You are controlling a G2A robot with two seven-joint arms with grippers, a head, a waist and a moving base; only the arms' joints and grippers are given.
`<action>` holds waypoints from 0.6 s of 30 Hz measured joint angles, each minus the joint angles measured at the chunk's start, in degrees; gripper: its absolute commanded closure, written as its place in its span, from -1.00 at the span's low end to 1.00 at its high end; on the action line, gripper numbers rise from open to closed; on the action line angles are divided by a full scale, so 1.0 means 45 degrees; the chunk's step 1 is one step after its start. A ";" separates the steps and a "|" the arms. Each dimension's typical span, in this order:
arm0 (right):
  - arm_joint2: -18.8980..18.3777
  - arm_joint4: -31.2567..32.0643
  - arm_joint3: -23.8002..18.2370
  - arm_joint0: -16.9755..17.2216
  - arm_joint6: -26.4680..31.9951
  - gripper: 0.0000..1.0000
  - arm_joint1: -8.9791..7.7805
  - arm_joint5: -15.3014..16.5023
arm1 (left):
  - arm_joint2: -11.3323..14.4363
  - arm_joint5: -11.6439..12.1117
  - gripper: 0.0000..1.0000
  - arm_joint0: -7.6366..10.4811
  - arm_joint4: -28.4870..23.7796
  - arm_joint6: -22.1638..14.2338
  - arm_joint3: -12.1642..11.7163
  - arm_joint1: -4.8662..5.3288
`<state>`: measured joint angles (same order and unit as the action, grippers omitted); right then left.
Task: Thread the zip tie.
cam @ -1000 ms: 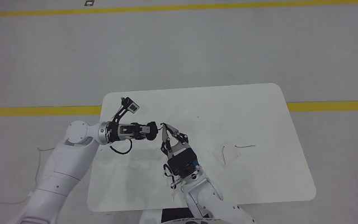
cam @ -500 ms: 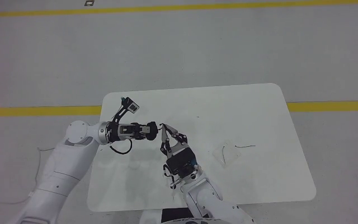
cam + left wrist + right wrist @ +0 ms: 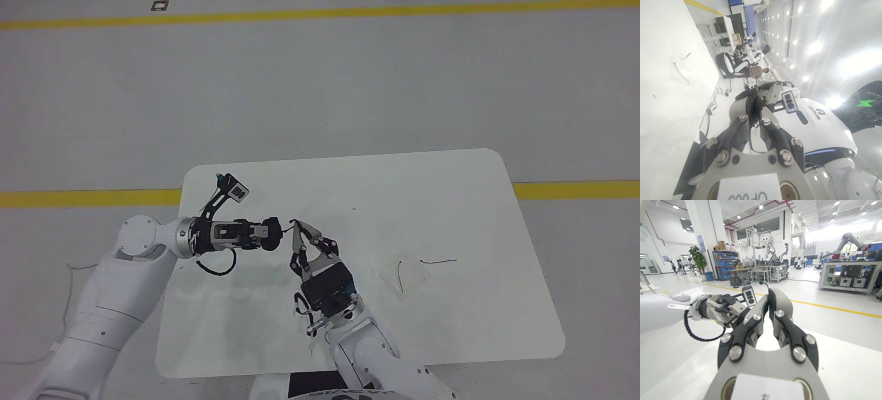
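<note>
1. Barely anything has moved. The right gripper point(image 3: 297, 232) has crept a hair to the right in the top view, and the left gripper point(image 3: 274, 233) hasn't budged.
2. From the top you get the layout. The two grippers sit nose to nose above the near-left part of the white table point(image 3: 450, 190). The left arm comes in from the left side and the right arm from the near edge. The tie itself is just a faint dark line between the tips from up there.
3. The right wrist view is where the zip tie point(image 3: 766, 285) really shows. The right jaws are pinched tight on it. The black strap pokes out past the fingertips and curls over, with its little head hanging free in the air. The left gripper sits just behind, a bit lower.
4. The left wrist view fills in the other side. Those jaws are squeezed together too, with the tie's thin black strap running back between the fingers toward the palm.
5. A few spare ties point(image 3: 405, 272) lie loose on the right half of the table, well apart from both grippers. The top and left wrist views both catch them.
</note>
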<state>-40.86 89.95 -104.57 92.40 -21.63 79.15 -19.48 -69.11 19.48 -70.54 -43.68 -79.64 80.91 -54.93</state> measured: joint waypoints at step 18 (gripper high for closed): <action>0.0422 0.0000 0.0439 -0.0395 0.0310 1.00 0.0061 0.0000 | 0.0000 0.0000 1.00 0.0000 0.0000 0.0000 0.0000 0.0000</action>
<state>-38.97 89.95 -102.59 90.62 -20.24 79.43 -19.48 -69.11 19.48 -70.54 -43.68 -79.64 80.91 -54.93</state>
